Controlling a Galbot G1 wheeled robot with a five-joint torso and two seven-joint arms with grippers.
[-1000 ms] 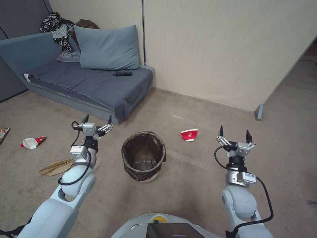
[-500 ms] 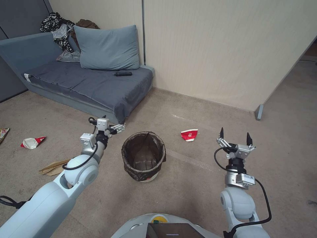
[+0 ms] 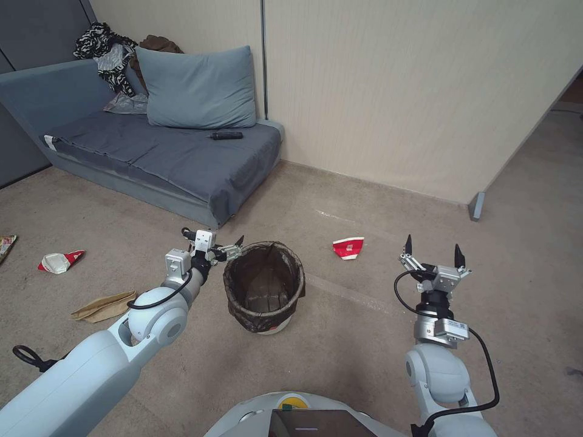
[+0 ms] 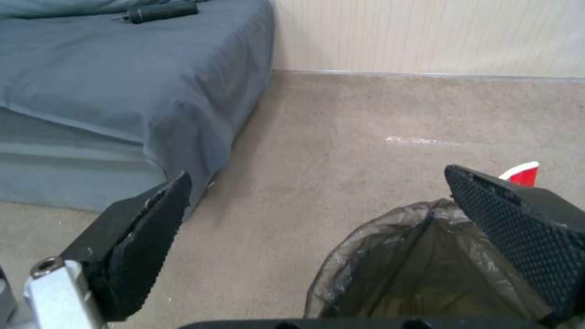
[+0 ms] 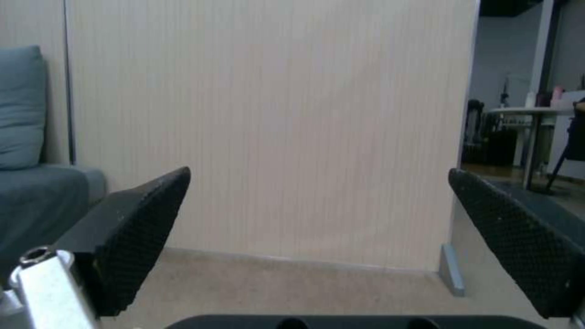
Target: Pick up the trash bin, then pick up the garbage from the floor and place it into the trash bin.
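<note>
- As the left arm has swung in from the robot's left over the last sec, the left gripper [image 3: 229,249] now sits just beside the far-left rim of the trash bin [image 3: 265,294]; it was well apart from it a moment ago.
- Its fingers are spread wide w/ nothing between them; in the left wrist view one finger [image 4: 518,237] hangs over the bag-lined rim, the other [image 4: 143,242] over bare carpet.
- Judgement: approach to the bin pickup is nearly done, rim grasp not yet made.
- Bin hasn't shifted: it stands on the carpet in front of the robot, between the two arms, near the sofa [image 3: 152,152] corner.
- Its long axis runs roughly vertical, mouth pointing up, perhaps leaning slightly; the dark bag wraps the rim.
- Right gripper [image 3: 432,250] has barely moved; it's held up to the robot's right, fingers parted & empty, pointing at the wall.
- Garbage on the floor: red cup [image 3: 348,247] beyond the bin, another crushed cup [image 3: 59,261] and a paper bag [image 3: 103,306] on the left.
</note>
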